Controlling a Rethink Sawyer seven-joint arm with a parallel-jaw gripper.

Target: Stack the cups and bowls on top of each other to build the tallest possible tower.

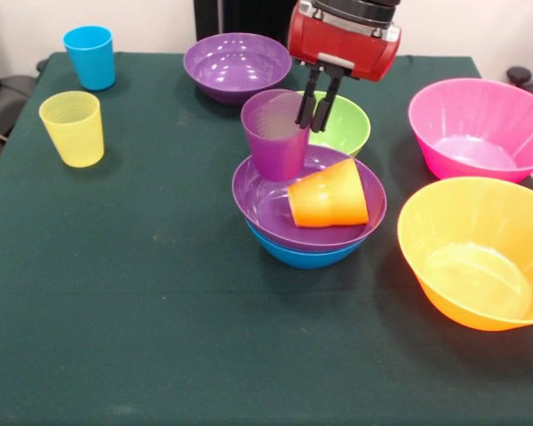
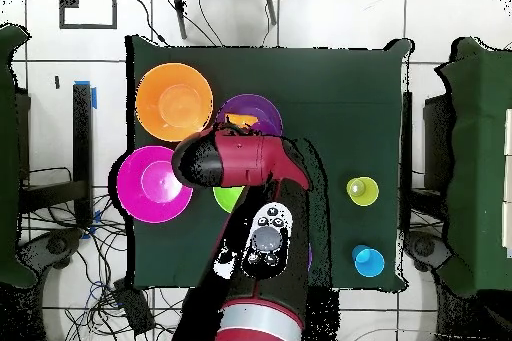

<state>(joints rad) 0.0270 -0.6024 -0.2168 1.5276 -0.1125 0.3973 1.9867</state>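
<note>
The tower is a blue bowl (image 1: 306,258) with a purple bowl (image 1: 259,202) nested in it, at the table's middle. An orange cup (image 1: 329,195) lies on its side inside that purple bowl. A purple cup (image 1: 274,138) stands upright at the bowl's back left. My gripper (image 1: 316,105) comes down from above, its two fingers pinching the cup's right rim, one inside and one outside. In the overhead view the arm (image 2: 240,162) hides the gripper and purple cup; the tower's purple bowl (image 2: 252,112) shows beyond it.
A green bowl (image 1: 348,124) sits right behind the tower. Another purple bowl (image 1: 237,64) is at the back. The pink bowl (image 1: 480,129) and orange bowl (image 1: 475,253) fill the right side. A blue cup (image 1: 90,56) and yellow cup (image 1: 72,127) stand upright at the left.
</note>
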